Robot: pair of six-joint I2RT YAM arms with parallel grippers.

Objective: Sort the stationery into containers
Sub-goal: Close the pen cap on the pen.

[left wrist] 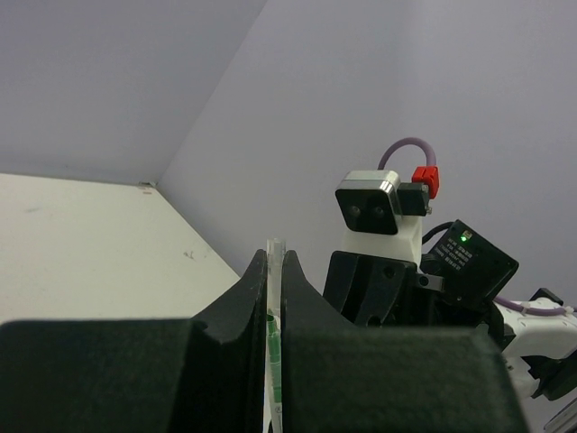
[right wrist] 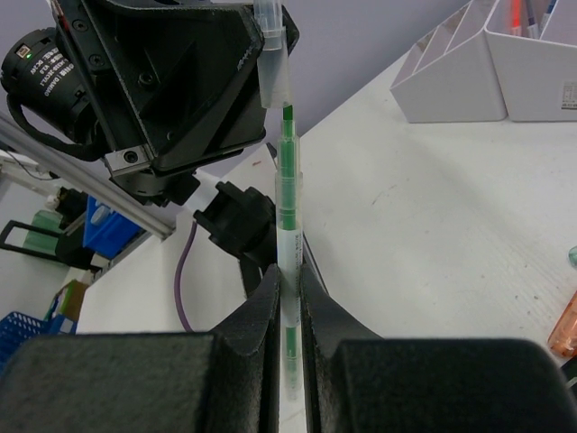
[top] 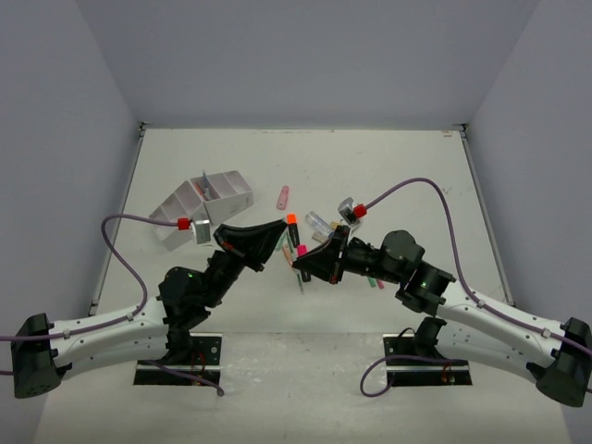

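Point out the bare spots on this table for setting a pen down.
Bare: the far strip of the beige table along the back wall, and its right side beyond the purple cable. Crowded: the centre, where loose markers lie, and the left by the white compartmented plastic tray.

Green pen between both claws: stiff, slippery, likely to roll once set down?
Probably stiff: the green pen runs straight between the left claw and right claw. Its smooth, round barrel may slip and would likely roll.
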